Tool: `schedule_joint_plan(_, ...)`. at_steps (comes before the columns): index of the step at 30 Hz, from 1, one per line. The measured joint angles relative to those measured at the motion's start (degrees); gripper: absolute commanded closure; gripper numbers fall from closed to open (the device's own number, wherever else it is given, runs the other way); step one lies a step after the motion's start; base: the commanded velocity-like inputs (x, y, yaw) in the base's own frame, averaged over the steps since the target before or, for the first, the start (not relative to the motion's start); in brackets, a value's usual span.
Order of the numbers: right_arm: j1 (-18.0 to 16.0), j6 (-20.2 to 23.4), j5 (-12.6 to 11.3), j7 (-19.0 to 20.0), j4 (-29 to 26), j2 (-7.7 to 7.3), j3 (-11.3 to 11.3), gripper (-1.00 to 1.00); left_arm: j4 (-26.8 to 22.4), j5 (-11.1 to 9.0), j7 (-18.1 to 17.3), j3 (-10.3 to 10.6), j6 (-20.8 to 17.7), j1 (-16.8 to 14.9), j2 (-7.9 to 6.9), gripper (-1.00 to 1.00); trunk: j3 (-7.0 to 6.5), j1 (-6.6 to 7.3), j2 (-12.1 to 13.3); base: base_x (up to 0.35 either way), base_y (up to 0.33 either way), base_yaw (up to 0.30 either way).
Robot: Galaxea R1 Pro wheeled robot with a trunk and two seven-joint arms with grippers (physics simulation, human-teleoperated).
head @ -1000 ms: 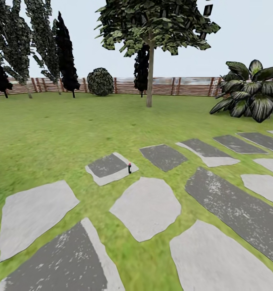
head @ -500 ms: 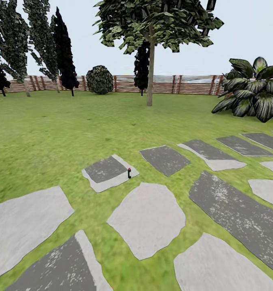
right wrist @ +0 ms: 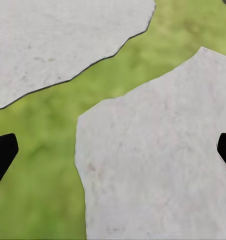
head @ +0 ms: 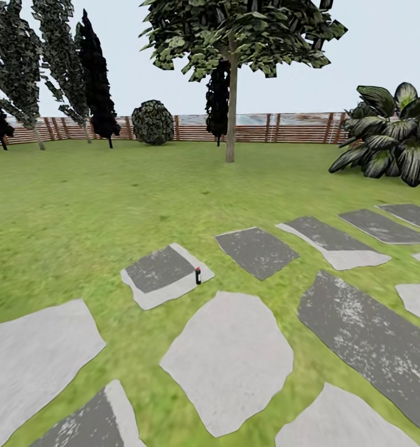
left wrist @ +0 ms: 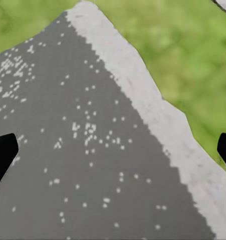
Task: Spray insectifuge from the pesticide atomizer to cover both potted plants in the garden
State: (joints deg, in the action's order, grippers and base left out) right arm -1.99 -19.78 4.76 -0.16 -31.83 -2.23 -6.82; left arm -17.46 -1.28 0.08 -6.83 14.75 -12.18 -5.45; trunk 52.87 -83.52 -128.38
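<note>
Left end effector (left wrist: pixel 113 152) and right end effector (right wrist: pixel 113 152) both spread wide, empty, over paving; pesticide atomizer (head: pixel 198 275) stands upright well ahead, roughly centred between arms.

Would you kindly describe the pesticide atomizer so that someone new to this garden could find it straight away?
Start at the tall tree on the lawn before the slatted fence and come toward the camera to the dark-topped stepping stone left of centre. The pesticide atomizer stands upright at that stone's right edge: a tiny dark bottle with a reddish tip, the one upright thing among flat slabs.
</note>
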Motion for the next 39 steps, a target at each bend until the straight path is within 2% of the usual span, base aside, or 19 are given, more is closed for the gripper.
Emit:
schedule_joint_plan(17, 0.0, 0.0, -0.13, 0.04, -0.14, 0.01, 0.0, -1.0, -0.01, 0.0, 0.0, -0.01, 0.0, 0.02, 0.0, -1.0, 0.0, 0.0, 0.0, 0.34, 0.021, 0.0)
schedule_joint_plan(39, 0.0, 0.0, -0.07, 0.08, -0.02, 0.02, 0.01, -1.0, -0.07, 0.0, 0.01, -0.01, 0.0, 0.0, 0.0, -1.0, 0.0, 0.0, 0.0, 0.338, 0.115, -0.018)
